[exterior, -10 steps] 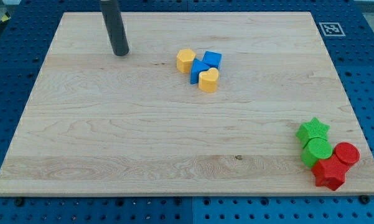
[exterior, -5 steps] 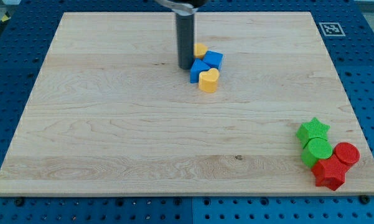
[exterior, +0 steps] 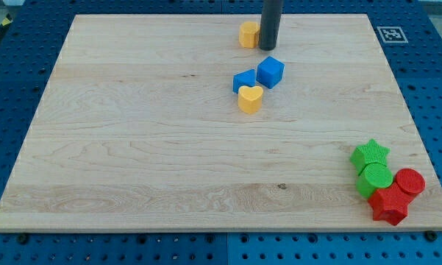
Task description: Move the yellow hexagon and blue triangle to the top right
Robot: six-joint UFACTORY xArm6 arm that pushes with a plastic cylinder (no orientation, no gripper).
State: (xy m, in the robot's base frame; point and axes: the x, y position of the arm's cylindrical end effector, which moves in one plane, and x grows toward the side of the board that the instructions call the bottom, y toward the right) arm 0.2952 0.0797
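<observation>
Tip (exterior: 268,48) touches yellow hexagon (exterior: 248,34) near board's (exterior: 132,147) top edge.

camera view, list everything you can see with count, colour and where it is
board: 1, light wood, fills most of the view
yellow hexagon: 1, yellow, near the view's top, just left of my tip
blue cube: 1, blue, upper middle
blue triangle: 1, blue, left of the blue cube
yellow heart: 1, yellow, just below the blue triangle
green star: 1, green, lower right
green cylinder: 1, green, below the green star
red cylinder: 1, red, right of the green cylinder
red star: 1, red, lowest of the right cluster
marker tag: 1, black and white, top right corner
my tip: 1, dark rod, right of the yellow hexagon
</observation>
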